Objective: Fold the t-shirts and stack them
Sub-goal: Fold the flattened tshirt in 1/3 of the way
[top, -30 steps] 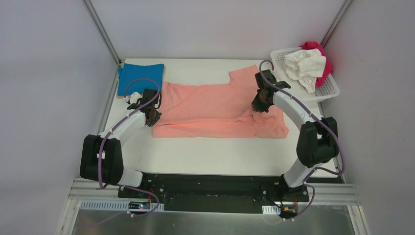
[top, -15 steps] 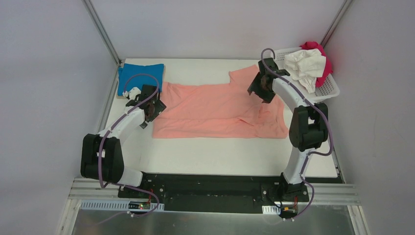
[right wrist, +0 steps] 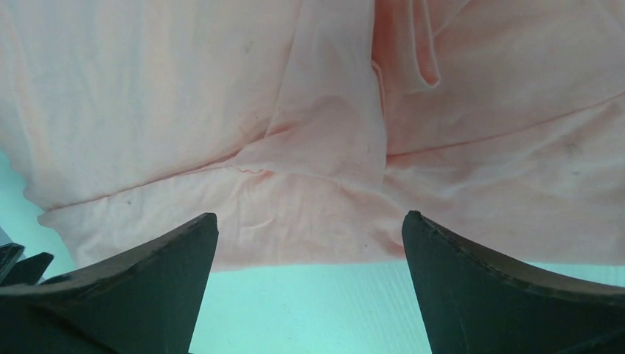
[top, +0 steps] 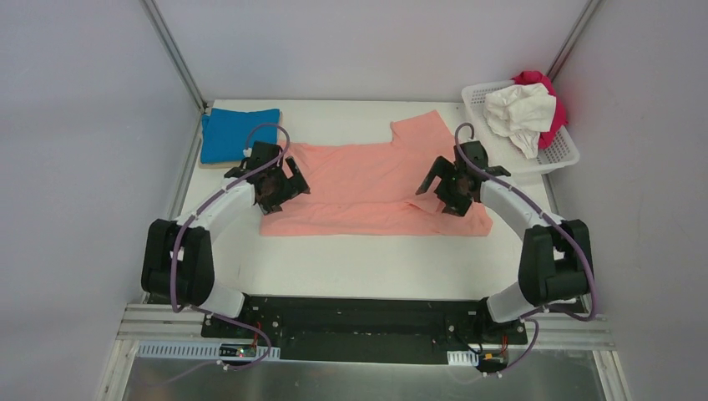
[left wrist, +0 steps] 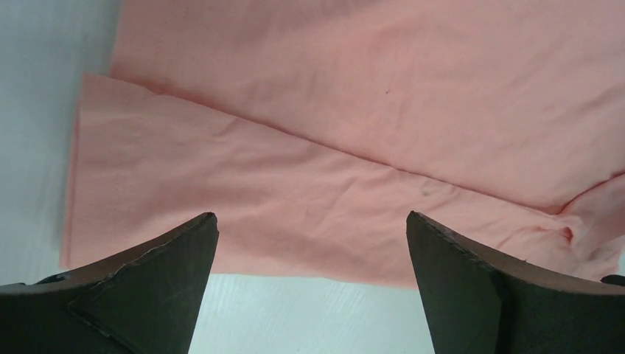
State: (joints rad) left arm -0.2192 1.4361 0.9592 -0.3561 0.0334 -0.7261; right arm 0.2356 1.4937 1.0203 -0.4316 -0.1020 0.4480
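Seeing the salmon-pink t-shirt [top: 367, 188] lying flat on the table [top: 367, 259], with the near long edge doubled over in a band. Finding the left gripper [top: 278, 189] hovering over that shirt's left end, with jaws gaping apart and gripping nothing. Finding the right gripper [top: 448, 190] hanging over its rumpled right end, likewise spread and empty. Noting 1 folded blue t-shirt [top: 238, 134] resting just beyond its far-left corner. Noting 2 more, a white t-shirt [top: 519, 113] and a magenta t-shirt [top: 543, 88], heaping in a basket [top: 568, 154] off its far-right corner.

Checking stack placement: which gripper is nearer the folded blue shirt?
Left. The left gripper is over the end of the salmon shirt next to the blue shirt; the right gripper is over its opposite end, near the basket.
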